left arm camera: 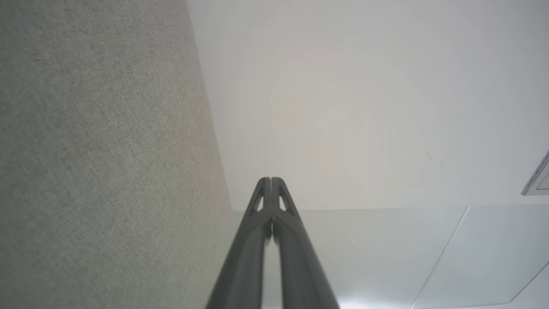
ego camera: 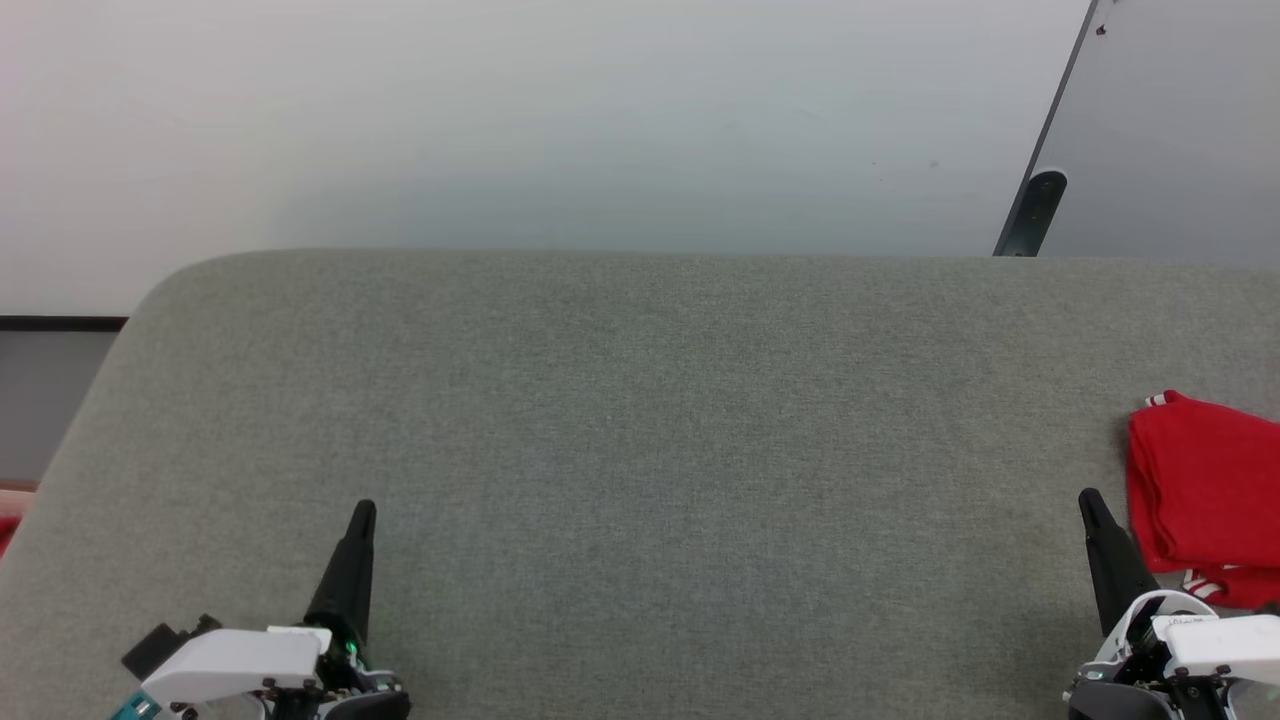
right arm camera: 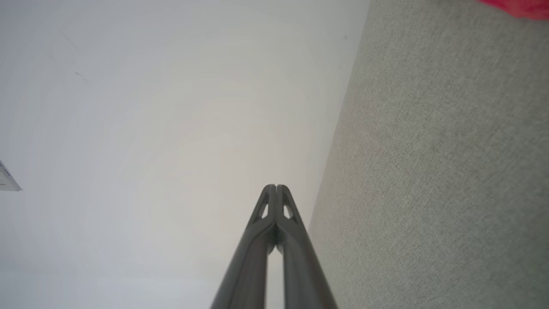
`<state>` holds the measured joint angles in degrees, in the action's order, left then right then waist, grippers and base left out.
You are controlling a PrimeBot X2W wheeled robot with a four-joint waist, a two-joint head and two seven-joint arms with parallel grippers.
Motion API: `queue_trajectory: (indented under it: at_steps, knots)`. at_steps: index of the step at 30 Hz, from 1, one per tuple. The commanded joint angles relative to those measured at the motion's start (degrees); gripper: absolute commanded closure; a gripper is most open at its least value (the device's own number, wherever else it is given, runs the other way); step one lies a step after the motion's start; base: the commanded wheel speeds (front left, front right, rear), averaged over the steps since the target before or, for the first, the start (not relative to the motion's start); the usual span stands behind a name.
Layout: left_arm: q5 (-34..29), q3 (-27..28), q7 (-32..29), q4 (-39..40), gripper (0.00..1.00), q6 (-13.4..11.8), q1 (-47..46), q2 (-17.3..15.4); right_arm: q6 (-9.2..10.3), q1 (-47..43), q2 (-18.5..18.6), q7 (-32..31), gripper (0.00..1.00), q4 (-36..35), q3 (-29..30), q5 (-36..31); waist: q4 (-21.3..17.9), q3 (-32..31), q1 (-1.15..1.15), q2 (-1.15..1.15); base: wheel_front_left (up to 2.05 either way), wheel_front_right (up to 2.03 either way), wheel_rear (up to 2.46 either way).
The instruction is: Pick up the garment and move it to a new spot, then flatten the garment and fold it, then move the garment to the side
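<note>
While the left pincer [ego camera: 362,514] and right pincer [ego camera: 1089,500] sit closed, empty, the garment [ego camera: 1205,480] flanks the latter.

Garment [ego camera: 1205,480] on table [ego camera: 640,450], far right, seemingly beside right gripper [ego camera: 1090,500]

Garment [ego camera: 1205,490] on grey fabric surface [ego camera: 640,450]
</note>
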<state>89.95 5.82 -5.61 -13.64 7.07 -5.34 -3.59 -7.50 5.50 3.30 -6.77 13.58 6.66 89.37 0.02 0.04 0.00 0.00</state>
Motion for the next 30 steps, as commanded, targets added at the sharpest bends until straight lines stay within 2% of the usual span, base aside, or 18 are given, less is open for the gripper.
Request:
queue_trajectory:
  at_steps: [1,8,30]
  knots:
    - [0.8,0.3,-0.4,-0.1,1.0,0.4,-0.7,0.2,0.02,0.8,-0.2,0.3,1.0,0.2,-0.2,1.0,0.0,0.0,0.0,0.0,0.0,0.0,0.0]
    - [2.8,0.7,-0.9,-0.6,1.0,0.7,-1.3,0.7,0.02,1.2,-0.6,0.3,1.0,0.6,-0.2,3.3,0.0,0.1,0.0,0.0,0.0,0.0,0.0]
    - [2.6,0.7,-1.0,-0.6,1.0,0.7,-1.3,0.7,0.02,0.8,-0.6,0.4,1.0,0.6,-0.2,3.2,0.0,0.1,0.0,0.0,0.0,0.0,0.0]
